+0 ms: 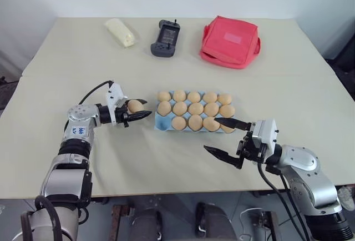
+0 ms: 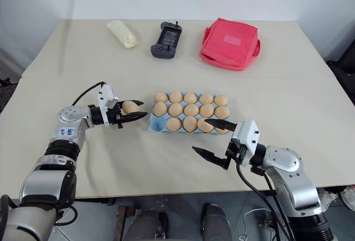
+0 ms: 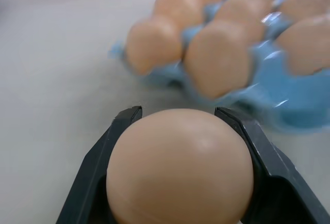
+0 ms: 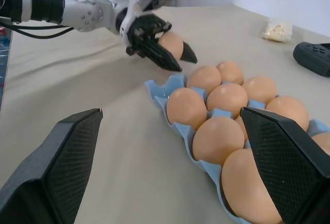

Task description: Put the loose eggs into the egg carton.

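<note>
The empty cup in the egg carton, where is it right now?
In the left eye view, the empty cup is at the egg carton's near left corner, closest to the left gripper holding an egg.

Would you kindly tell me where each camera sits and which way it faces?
Head stereo pair: looks forward and down over the table, both arms in view.
Left wrist: looks along the left gripper, jaws shut on an egg, toward the egg carton.
Right wrist: looks along the right gripper, jaws open, across the carton to the left gripper.
Shared: carton and held egg.
</note>
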Robot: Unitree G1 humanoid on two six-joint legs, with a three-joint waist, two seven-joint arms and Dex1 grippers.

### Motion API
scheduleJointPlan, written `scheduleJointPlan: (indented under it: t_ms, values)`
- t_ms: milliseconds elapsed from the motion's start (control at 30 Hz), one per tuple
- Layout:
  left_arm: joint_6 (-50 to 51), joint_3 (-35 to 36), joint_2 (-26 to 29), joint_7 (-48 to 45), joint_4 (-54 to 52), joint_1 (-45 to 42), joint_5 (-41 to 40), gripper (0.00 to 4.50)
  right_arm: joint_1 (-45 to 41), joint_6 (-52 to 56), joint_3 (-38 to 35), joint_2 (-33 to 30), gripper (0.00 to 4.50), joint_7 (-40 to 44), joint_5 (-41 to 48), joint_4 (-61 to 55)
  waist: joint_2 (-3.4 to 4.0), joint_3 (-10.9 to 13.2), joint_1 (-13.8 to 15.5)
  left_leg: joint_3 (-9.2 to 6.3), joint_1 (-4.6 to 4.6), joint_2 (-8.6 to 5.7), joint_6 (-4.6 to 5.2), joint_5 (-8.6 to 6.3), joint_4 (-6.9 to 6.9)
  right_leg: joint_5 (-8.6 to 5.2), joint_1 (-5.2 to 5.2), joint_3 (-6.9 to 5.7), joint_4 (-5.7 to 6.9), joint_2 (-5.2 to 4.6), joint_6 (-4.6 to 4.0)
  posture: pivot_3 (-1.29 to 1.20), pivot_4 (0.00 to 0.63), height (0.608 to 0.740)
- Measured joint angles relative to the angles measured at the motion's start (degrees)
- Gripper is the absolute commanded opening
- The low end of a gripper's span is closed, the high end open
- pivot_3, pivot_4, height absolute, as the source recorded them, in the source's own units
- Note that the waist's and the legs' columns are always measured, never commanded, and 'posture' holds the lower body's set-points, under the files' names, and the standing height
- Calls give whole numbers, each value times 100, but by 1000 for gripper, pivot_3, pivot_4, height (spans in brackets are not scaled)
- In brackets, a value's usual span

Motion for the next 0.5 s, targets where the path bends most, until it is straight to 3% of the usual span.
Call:
scheduleJointPlan:
  t_ms: [267,500]
  values:
    - [770,-516,-541,-201,-1504,471,-215,2091,-70,1,15,2,4500,-10,-11,-9,0,0,-41,5,2,-1,1,1,1,3,1,5,-1,3,3,0,150,740]
    - [804,-577,-350,-111,-1677,615,-193,4065,-259,3,38,71,4500,-46,-21,-6,0,0,-25,6,2,2,4,6,4,9,1,10,-6,1,-8,0,150,740]
